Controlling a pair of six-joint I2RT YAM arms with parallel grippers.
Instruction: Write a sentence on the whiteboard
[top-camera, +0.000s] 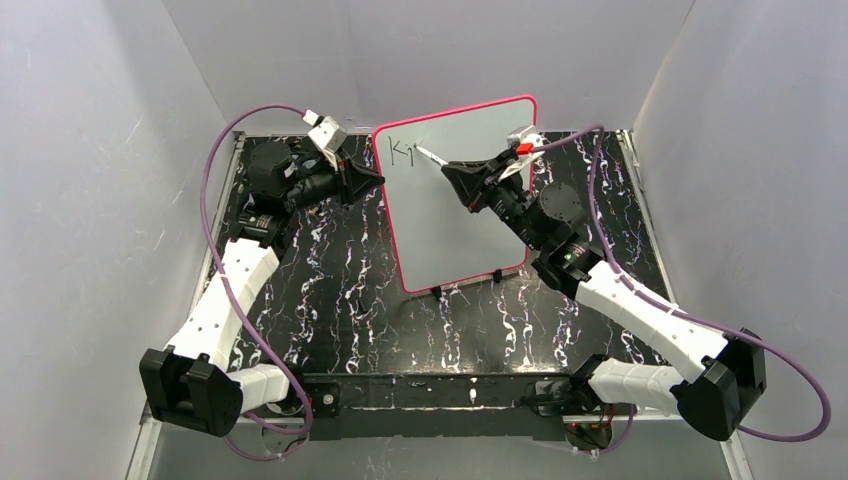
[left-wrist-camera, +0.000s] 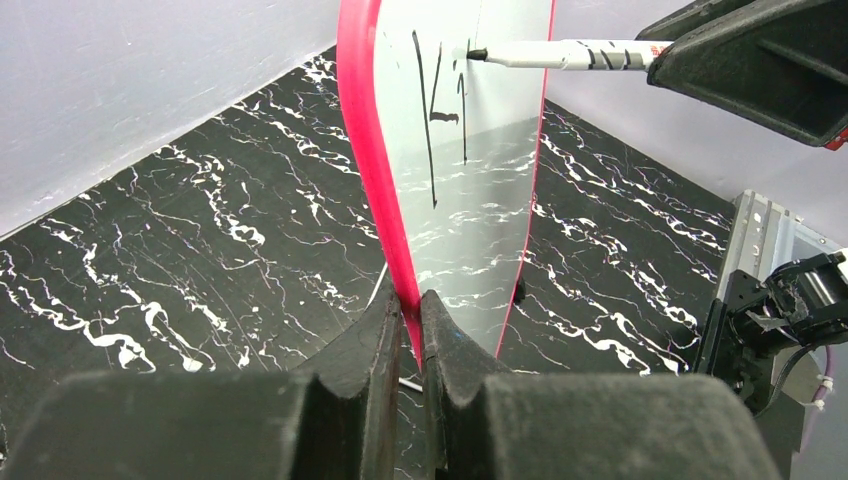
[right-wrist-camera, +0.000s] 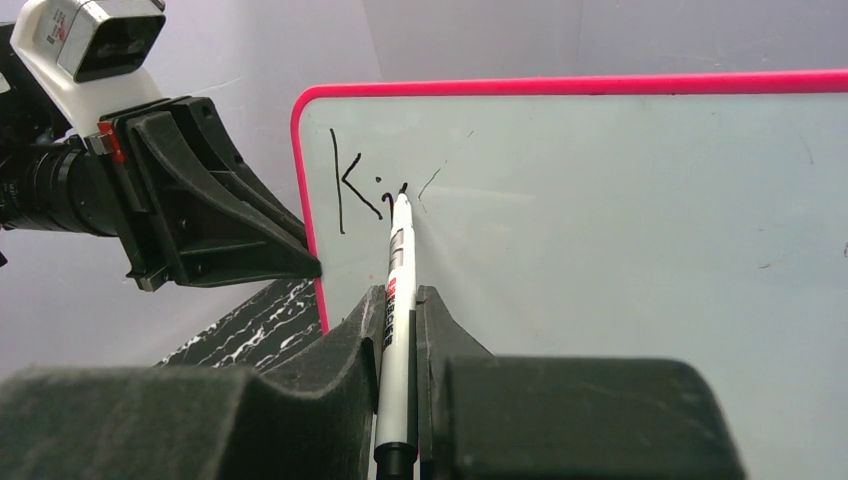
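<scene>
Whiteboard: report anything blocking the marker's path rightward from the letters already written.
Nothing visible does. The marker tip sits at the whiteboard beside the letters, and the surface to their right is bare. The left fingers pinch the left frame edge, off that path.

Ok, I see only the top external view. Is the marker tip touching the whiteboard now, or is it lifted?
Observer: The right wrist view shows the marker with its tip on the whiteboard, just right of the "K".
Operator: What is written so far?
Observer: The sentence has only a "K" and a few smaller marks after it.
Operator: Does the left gripper really hold the board?
Observer: Yes, the left wrist view shows the left gripper shut on the board's pink edge.
</scene>
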